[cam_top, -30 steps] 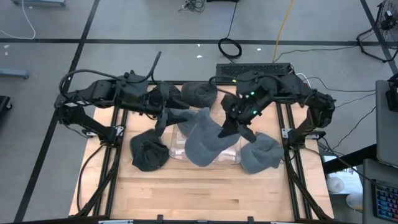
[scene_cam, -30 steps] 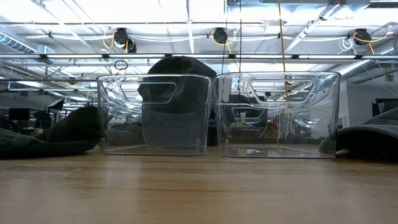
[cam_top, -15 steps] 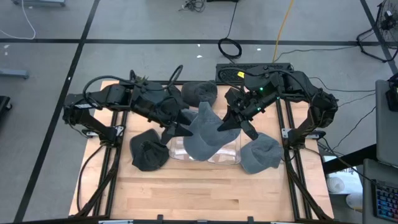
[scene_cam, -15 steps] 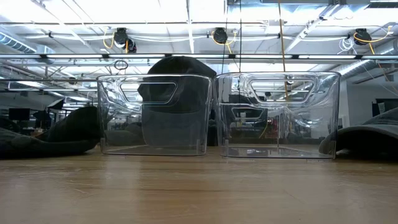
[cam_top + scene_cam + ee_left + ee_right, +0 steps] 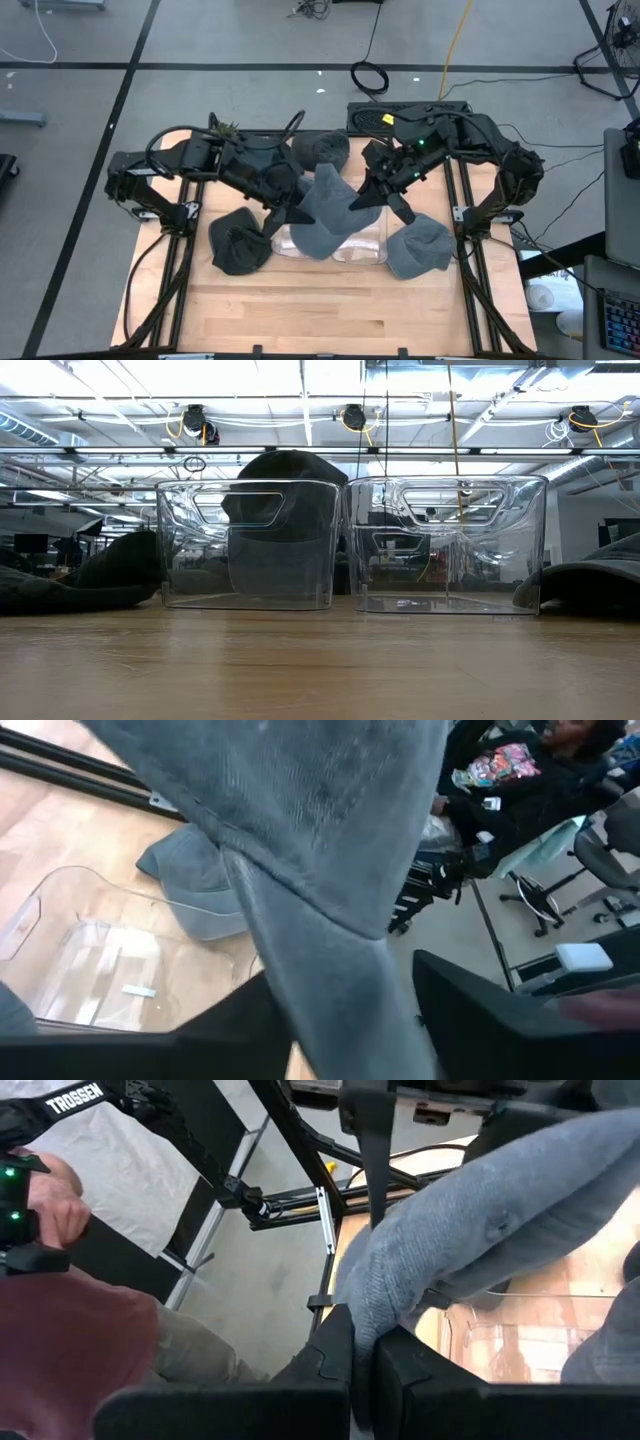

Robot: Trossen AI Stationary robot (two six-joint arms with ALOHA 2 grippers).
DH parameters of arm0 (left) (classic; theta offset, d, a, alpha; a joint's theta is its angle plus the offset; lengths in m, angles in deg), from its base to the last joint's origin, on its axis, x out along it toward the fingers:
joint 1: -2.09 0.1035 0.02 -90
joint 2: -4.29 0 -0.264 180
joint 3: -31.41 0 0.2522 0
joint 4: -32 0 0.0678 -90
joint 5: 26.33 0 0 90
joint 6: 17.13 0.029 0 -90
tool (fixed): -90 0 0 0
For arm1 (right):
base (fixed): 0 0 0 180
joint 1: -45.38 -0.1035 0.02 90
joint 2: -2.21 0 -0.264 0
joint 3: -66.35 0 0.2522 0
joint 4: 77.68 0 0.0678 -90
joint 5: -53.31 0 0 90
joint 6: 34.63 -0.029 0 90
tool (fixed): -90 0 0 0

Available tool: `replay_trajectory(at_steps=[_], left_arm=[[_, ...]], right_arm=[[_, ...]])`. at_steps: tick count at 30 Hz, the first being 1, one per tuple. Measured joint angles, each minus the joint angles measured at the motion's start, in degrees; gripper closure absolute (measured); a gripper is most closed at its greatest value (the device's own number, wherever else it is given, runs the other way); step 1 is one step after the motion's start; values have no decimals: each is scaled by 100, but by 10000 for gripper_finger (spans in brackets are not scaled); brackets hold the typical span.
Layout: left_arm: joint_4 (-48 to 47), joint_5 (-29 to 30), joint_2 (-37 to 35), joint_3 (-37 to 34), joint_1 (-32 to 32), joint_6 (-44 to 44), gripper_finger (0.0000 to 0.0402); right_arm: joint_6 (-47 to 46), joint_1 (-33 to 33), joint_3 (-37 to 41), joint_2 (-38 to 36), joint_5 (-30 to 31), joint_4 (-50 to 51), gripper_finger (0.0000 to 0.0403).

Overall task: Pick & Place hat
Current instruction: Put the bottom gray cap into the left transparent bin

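Note:
A grey knit hat [image 5: 325, 208] hangs above two clear bins [image 5: 372, 255], stretched between both grippers. My left gripper [image 5: 283, 215] is at the hat's left side and is closing on it. My right gripper [image 5: 362, 203] is at its right side, shut on it. In the left wrist view the hat [image 5: 320, 840] fills most of the picture. The right wrist view shows the same hat [image 5: 480, 1220] running away from the fingers. The low view shows neither gripper nor the held hat, only the two bins [image 5: 245, 545] and the hats on the table. My left gripper [image 5: 350, 1020] has a fold of the hat [image 5: 335, 970] between its two fingers, which are still closing. The hat is lifted clear, above the bin. My right gripper [image 5: 365, 1365] pinches the hat's edge [image 5: 372, 1315] between its two fingers [image 5: 335, 1355], which are nearly together. The cloth runs away from them in a bunched roll, clear of the table.
A dark hat [image 5: 238, 242] lies on the table left of the bins, a grey one [image 5: 420, 247] lies to their right, and a dark grey one [image 5: 320, 148] lies at the far edge. A person [image 5: 70, 1340] stands beyond the table. Bare wood [image 5: 320, 305] lies near.
My left gripper has moved right and toward the near edge, reaching the hat's left side. My right gripper has barely moved. The hat, earlier draped low over the bins, now hangs bunched between both grippers, shifted slightly left.

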Motion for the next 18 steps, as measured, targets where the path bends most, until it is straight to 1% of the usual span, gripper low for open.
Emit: replay_trajectory(at_steps=[2,8,9,14,18], left_arm=[[-2,-2,4,0,0,-18,252],[6,-39,2,0,41,37,380],[5,-81,2,0,66,45,387],[7,-427,-11,0,139,374,392],[25,-750,-133,-1,136,378,393]], right_arm=[[0,-1,0,-2,21,0,403],[126,-2,2,-2,137,4,403],[172,-2,2,-2,136,3,403],[411,-2,2,-2,135,-4,398],[589,-2,7,-76,120,-19,370]])
